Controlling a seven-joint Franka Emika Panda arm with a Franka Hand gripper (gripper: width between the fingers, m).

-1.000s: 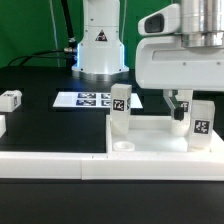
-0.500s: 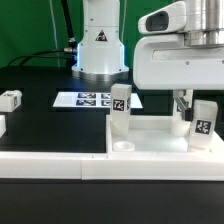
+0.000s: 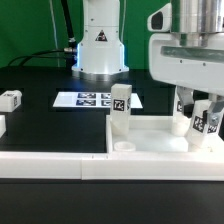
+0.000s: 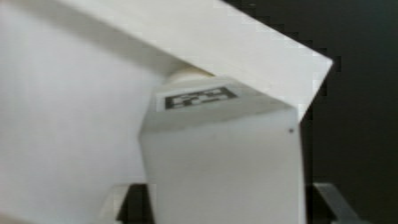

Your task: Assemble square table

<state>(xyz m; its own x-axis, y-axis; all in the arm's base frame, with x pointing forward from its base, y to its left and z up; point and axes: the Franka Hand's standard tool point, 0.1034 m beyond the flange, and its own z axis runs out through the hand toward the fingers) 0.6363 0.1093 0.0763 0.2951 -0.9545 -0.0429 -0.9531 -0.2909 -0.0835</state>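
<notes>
A black table stands before a green backdrop, with the arm's white base behind it; the triangular sign on the base is too small to read. The exterior view shows the marker board, a loose leg and the square tabletop on that view's right, with a first leg standing upright on it. The gripper is down at a second leg on the tabletop's right end. Both views show the fingers on either side of that leg; they are gripping it. The tags are patterns without letters.
</notes>
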